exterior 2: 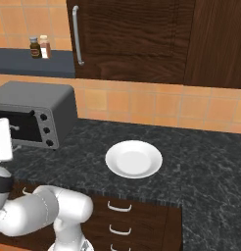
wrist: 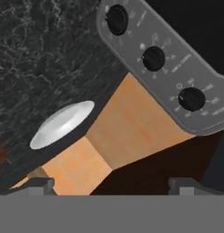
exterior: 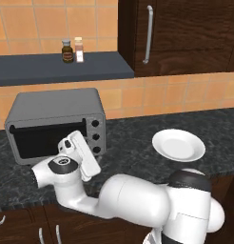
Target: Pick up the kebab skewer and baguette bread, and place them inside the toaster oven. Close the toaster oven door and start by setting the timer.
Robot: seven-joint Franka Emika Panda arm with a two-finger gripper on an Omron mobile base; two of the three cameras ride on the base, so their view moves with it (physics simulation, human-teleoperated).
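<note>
The robot arm (exterior: 133, 198) was big, round and shiny white — like fat tubes joined end to end. Where the tubes met there were dark, nearly black rings, and one round joint had a black cap (exterior: 62, 165) with a pale mark in the middle. The white boxy hand (exterior: 81, 153) was flatter, with small grey marks on its side — and two small dark finger tips (wrist: 41, 185).
</note>
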